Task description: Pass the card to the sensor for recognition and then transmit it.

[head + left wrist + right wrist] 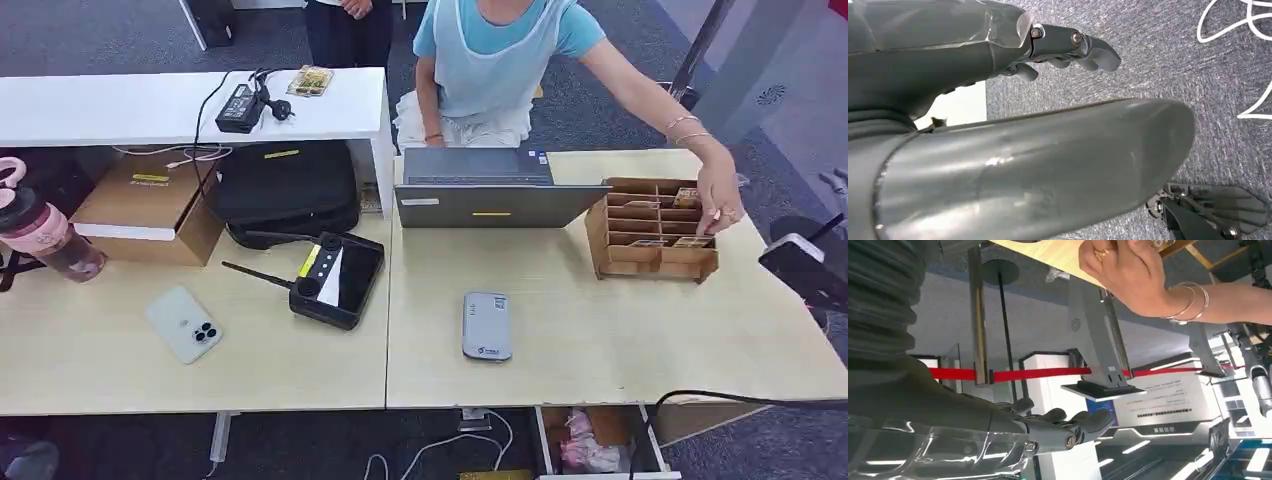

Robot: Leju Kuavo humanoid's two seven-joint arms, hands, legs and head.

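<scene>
1. The sensor (pixel 487 326), a grey slab, lies flat at the near edge of the table (pixel 600 330).
2. Behind it stands a laptop (pixel 485 187), with a wooden rack (pixel 652 230) holding cards (pixel 687 197) to its right.
3. A person's hand (pixel 719 196) reaches into the rack.
4. The left hand (pixel 1068 47) hangs over carpet, fingers nearly straight, holding nothing.
5. The right hand (pixel 1063 427) is likewise empty, fingers bent but apart.

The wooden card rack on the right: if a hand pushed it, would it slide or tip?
The wooden card rack looks low and wide, flat on the table, so it would probably slide rather than tip. It seems thin-walled, likely light. The person's hand is at its slots, which may steady it.
</scene>
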